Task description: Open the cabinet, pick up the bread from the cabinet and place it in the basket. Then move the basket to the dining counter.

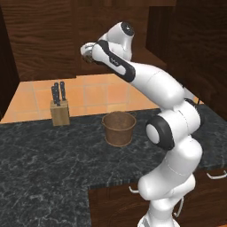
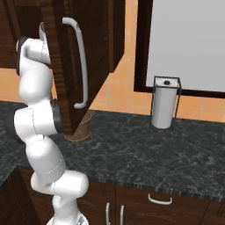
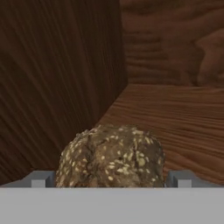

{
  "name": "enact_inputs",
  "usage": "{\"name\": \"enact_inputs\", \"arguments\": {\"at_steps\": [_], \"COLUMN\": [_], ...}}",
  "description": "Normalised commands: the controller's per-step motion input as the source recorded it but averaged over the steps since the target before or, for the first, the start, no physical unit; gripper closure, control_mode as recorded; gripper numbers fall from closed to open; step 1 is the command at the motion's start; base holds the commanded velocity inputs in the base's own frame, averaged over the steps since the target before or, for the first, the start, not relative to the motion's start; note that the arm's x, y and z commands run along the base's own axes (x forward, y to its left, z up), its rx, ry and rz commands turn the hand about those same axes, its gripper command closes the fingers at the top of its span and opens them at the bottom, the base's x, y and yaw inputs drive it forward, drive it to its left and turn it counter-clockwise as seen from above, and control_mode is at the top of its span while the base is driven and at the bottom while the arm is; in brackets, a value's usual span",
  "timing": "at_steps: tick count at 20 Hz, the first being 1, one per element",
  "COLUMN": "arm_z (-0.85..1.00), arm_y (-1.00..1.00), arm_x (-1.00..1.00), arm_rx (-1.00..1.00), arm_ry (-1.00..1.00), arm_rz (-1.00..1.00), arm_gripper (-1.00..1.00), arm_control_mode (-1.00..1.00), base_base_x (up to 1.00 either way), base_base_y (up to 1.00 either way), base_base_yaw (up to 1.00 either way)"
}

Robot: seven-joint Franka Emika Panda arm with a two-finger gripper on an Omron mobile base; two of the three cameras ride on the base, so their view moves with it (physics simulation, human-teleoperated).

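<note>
Bread (image 3: 111, 156) on cabinet (image 3: 175, 118) shelf

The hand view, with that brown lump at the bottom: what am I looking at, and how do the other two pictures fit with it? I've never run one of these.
The machine is a white arm on a driving base. Two pictures come from cameras on the base, behind the arm to its left and right. The third looks along the hand itself.

In the hand view, the seeded lump is the bread, lying on the wooden shelf inside the cabinet. The two grey tips beside it are the fingers; they are closed on the bread, one against each side of it.

On the black counter stand the basket, a knife block and a paper towel holder. The cabinet door is swung open.
</note>
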Motion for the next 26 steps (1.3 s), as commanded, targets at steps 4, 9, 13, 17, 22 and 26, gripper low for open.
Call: {"name": "enact_inputs", "arguments": {"at_steps": [4,9,13,17,22,26], "arm_z": [-0.71,-0.43,-0.10,-0.18,-0.03,0.00], "arm_y": [0.14,0.10,-0.07,-0.23,-0.14,-0.49], "arm_x": [0.06,0.44,0.15,-0.93,-1.00,-1.00], "arm_rx": [-0.02,0.00,0.00,0.00,0.00,0.00], "arm_ry": [0.02,0.00,0.00,0.00,0.00,0.00], "arm_rz": [0.05,0.03,0.03,0.03,0.00,0.00], "arm_gripper": [-1.00,1.00,1.00,1.00,1.00,1.00], "arm_control_mode": [-1.00,-1.00,-1.00,-1.00,-1.00,-1.00], "base_base_x": [0.00,0.00,0.00,0.00,0.00,0.00], "base_base_y": [0.00,0.00,0.00,0.00,0.00,0.00], "base_base_yaw": [0.00,0.00,0.00,0.00,0.00,0.00]}}
